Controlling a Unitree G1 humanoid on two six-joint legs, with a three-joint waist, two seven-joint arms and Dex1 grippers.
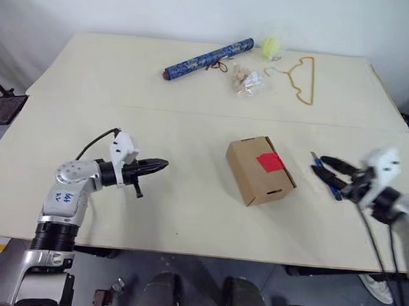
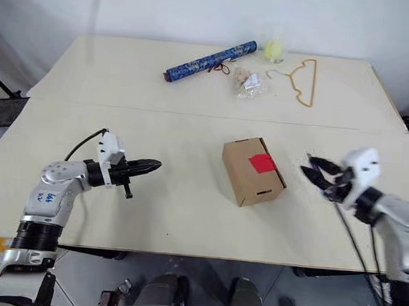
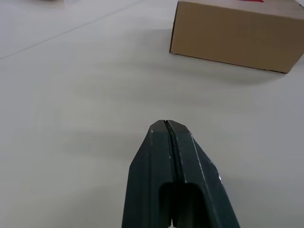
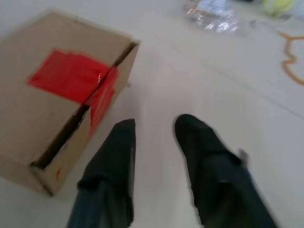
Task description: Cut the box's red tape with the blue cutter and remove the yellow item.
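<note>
Brown cardboard, the box [image 1: 260, 170] sits mid-worktop [image 1: 187, 214], its red tape [image 1: 270, 162] split along the seam, one flap slightly lifted. The right gripper [image 4: 154, 130] hovers just beside the box, jaws apart, nothing between them. The blue cutter [image 1: 325, 176] lies on the worktop by those jaws, partly hidden behind them. The left gripper [image 3: 164, 126] hangs well away from the box, jaws pressed shut and empty. Far back lie a patterned blue roll [image 1: 208, 58], a plastic packet [image 1: 247, 81], a pale ball [image 1: 270, 47] and a wire hanger [image 1: 301, 77].

One box [image 1: 260, 170], one hanger [image 1: 301, 77], one roll [image 1: 208, 58].
</note>
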